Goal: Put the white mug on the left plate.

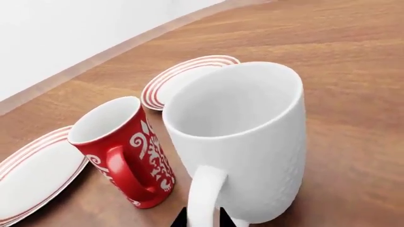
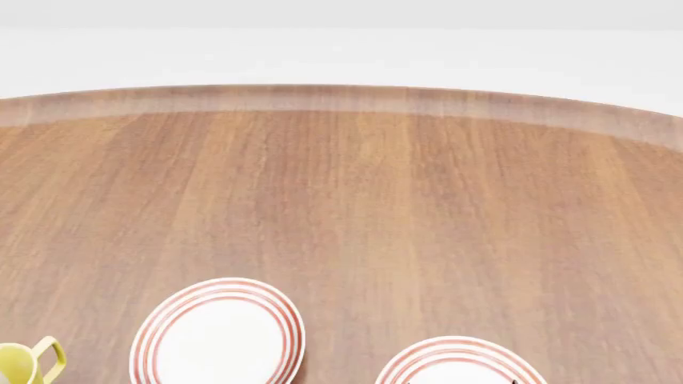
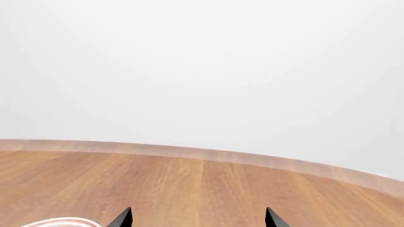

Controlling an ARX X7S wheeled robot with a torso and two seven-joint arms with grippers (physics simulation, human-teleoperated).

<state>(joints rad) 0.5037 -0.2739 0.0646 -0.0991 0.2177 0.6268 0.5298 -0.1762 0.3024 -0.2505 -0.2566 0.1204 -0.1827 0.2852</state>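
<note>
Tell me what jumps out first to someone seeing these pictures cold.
The big white mug fills the left wrist view, upright on the wooden table, its loop handle flanked by the dark tips of the left pincer. Close beside it stands a red patterned mug, with two red-ringed plates nearby. In the head view the left plate lies bare near the lower edge, a yellow-handled mug peeking in at the corner.

A wide wooden table [image 2: 353, 200] with a warm brown grain is seen, its surface showing in every view. Its far edge is curved and finished with a paler band. Beyond it, only a plain white backdrop [image 3: 202, 71] is shown, possibly a wall, though no seam can be made out. The lighting is soft and even.
</note>
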